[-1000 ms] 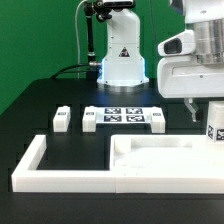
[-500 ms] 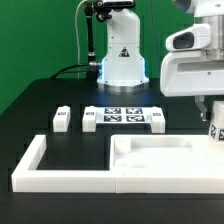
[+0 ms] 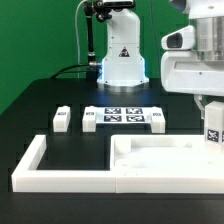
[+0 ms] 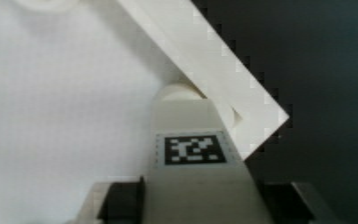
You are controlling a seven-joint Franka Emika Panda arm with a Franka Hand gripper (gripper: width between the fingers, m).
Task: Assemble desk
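Observation:
The white tabletop (image 3: 160,160) lies flat inside the border rail at the front. My gripper (image 3: 212,122) hangs over its corner at the exterior view's right and is shut on a white leg (image 3: 212,136) with a tag on it. In the wrist view the leg (image 4: 195,140) fills the gap between the dark fingers (image 4: 130,200), and its far end meets the tabletop (image 4: 69,100) near that corner. Three more legs (image 3: 62,119), (image 3: 89,119), (image 3: 157,119) lie in a row behind the tabletop.
The marker board (image 3: 122,116) lies between the loose legs. The white U-shaped rail (image 3: 30,165) frames the tabletop at the front and at the exterior view's left. The arm's white base (image 3: 122,60) stands at the back of the black table.
The jaws have closed from wide open onto the leg. The leg has hardly moved in the exterior view.

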